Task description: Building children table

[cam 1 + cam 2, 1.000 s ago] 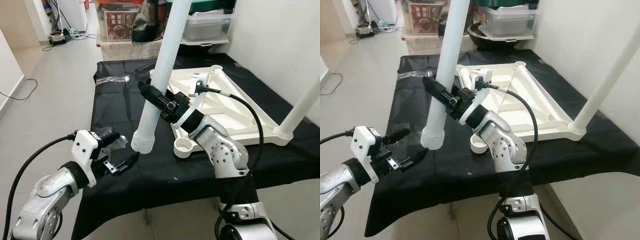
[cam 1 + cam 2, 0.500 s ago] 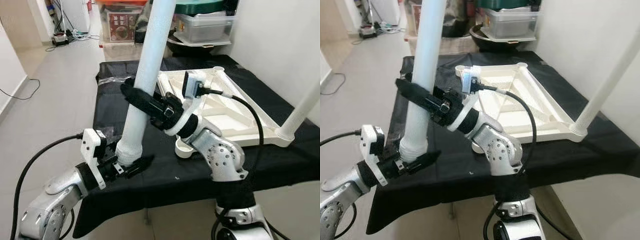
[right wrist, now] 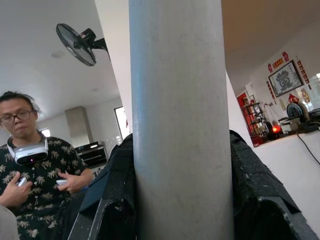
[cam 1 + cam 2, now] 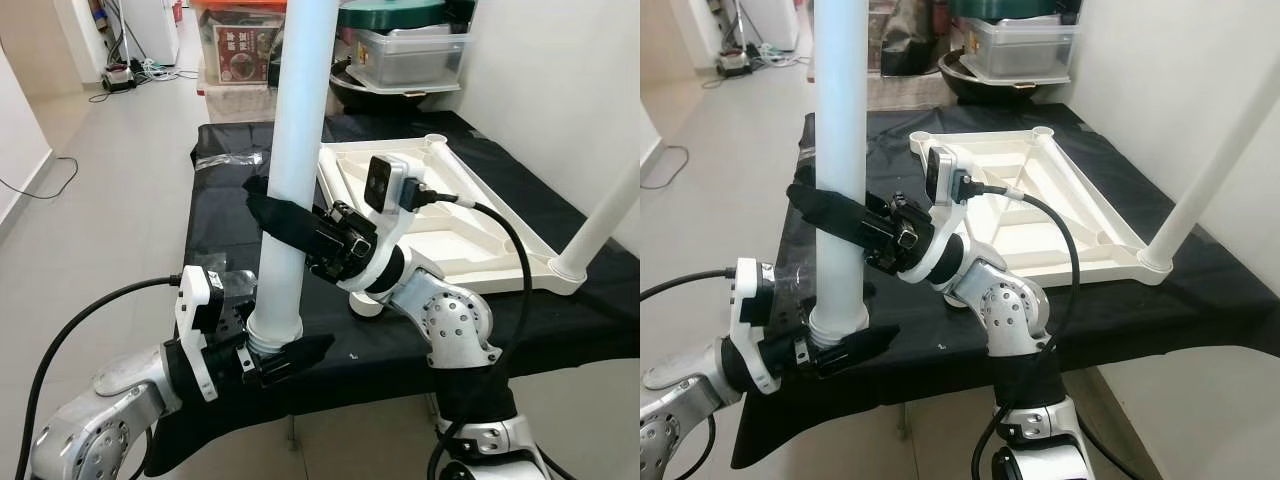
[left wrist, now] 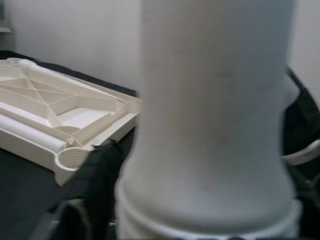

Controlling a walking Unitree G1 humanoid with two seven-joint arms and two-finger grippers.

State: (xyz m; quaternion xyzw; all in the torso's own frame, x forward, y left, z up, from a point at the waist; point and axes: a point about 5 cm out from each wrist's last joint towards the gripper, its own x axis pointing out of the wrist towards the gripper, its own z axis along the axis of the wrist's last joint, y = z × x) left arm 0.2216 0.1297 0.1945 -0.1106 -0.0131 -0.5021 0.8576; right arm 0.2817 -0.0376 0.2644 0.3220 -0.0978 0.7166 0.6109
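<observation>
A long white table leg point(image 4: 290, 150) stands almost upright over the front edge of the black-covered table point(image 4: 230, 220). My right gripper point(image 4: 272, 213) is shut on it at mid-length, its black fingers point(image 3: 250, 185) on both sides of the tube. My left gripper point(image 4: 285, 355) is shut around the leg's ribbed bottom end point(image 5: 210, 200), one finger point(image 4: 862, 345) lying across the front. The cream tabletop point(image 4: 470, 225) lies upside down on the cloth. An empty round socket point(image 4: 365, 303) is at its near corner, and another leg point(image 4: 605, 215) stands in the right corner.
Storage boxes and a lidded tub point(image 4: 405, 50) stand beyond the table's far end. A white wall point(image 4: 560, 90) runs along the right, open floor point(image 4: 100, 200) lies to the left. A clear plastic bag point(image 4: 225, 158) lies on the cloth. A person point(image 3: 35, 170) stands in the right wrist view.
The leg swung from a slant to nearly upright and its lower end came left and down. My left gripper rose to that end and shut around it.
</observation>
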